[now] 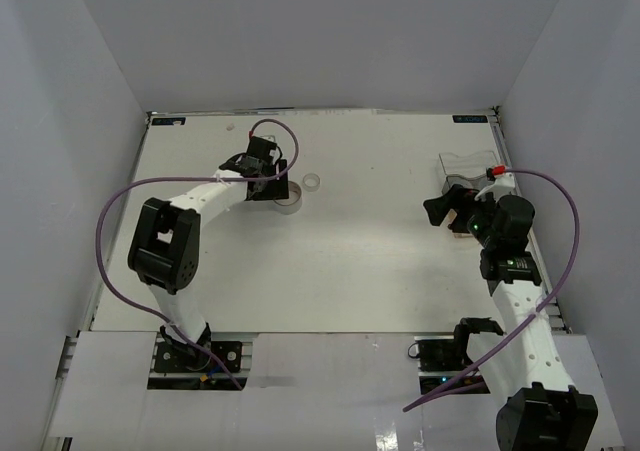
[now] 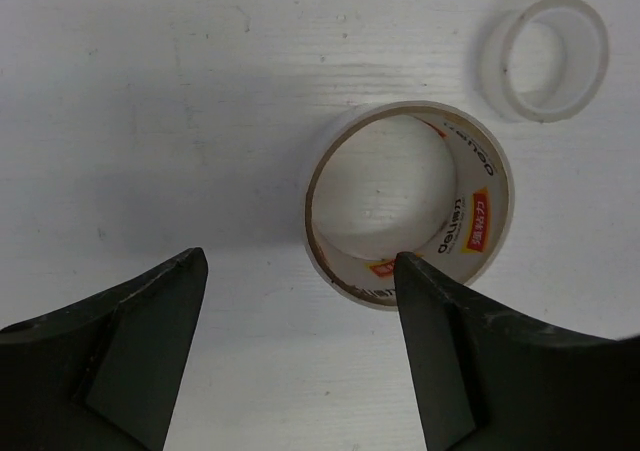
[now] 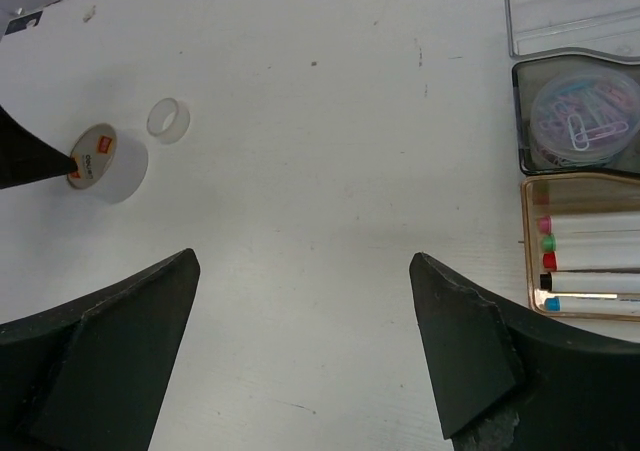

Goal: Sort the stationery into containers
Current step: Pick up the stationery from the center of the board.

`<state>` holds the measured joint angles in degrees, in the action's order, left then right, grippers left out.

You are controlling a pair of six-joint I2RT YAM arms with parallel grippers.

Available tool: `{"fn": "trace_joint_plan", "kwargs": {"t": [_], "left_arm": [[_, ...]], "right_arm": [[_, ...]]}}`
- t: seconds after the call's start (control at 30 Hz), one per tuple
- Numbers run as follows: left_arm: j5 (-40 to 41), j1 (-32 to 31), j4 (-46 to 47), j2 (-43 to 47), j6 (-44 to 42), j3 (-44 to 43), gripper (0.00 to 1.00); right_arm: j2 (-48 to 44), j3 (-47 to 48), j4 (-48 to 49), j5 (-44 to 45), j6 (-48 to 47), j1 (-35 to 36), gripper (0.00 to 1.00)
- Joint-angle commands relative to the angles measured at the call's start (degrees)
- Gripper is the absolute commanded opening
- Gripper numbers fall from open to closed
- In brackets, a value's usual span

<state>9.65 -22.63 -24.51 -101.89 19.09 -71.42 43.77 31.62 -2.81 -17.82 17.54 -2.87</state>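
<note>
Closest to the left wrist camera, the left gripper (image 2: pixel 300 261) is seen with its two dark fingers spread wide and nothing held between them. Just beyond the fingertips a beige tape roll (image 2: pixel 470 226) lies flat on the white table (image 2: pixel 150 91), its hole facing up and a printed label showing on its inner wall. The tip of the finger on the right of that view overlaps the near rim of the roll; whether the roll is touched cannot be told. A small clear ring (image 2: pixel 595 61) lies flat near the roll, farther off to the right and apart from it.

In the right wrist view the right gripper (image 3: pixel 302 259) is likewise held wide open over bare table, with nothing gripped. Well apart from it, at the far left, the tape roll and the clear ring are seen again, with a dark fingertip of the left gripper at the roll's top edge. At the right edge of that view the desk organiser (image 3: pixel 520 111) is found. In its grey-tinted compartment a round clear tub (image 3: pixel 585 116) of coloured paper clips is held. In the tan tray section beside it five white markers (image 3: pixel 600 261) are laid side by side, their caps pink, green, red, black and blue. A further clear compartment stands beyond the tub.

From above, the left gripper is placed at the roll, left of the table's middle, and the right gripper just beside the organiser near the right edge.
</note>
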Motion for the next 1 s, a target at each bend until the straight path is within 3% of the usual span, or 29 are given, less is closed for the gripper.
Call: {"fn": "trace_joint_plan", "kwargs": {"t": [0.0,0.17,0.2,0.43,0.63,0.73,0.97], "left_arm": [[2.3,-0.22,-1.85,-1.2,-0.02,-3.9,0.84],[2.13,-0.92,-2.03,-3.93,0.07,-5.92,0.68],[2.04,-1.01,-2.03,-4.72,0.07,-6.54,0.61],[0.55,-1.45,-2.38,-8.15,0.24,-8.21,0.34],[1.07,-1.54,-2.47,-8.25,0.16,-8.65,0.16],[-0.07,-1.71,-2.38,-6.14,0.24,-8.65,0.1],[-7.88,-2.94,1.39,3.95,0.95,-2.96,0.08]], "right_arm": [[-1.14,-0.94,4.04,-2.56,0.04,0.15,0.92],[-0.18,-1.56,4.92,-4.85,-0.05,0.15,0.92],[-0.17,-1.73,4.83,-4.76,-0.05,0.24,0.93],[-0.09,-2.17,4.83,-4.41,-0.66,0.33,0.93],[0.09,-2.0,4.74,-5.47,-1.1,0.33,0.93],[0.61,-1.65,5.01,-7.92,-1.19,0.41,0.93],[4.48,3.97,1.07,-14.96,-0.58,4.79,0.95]]}}
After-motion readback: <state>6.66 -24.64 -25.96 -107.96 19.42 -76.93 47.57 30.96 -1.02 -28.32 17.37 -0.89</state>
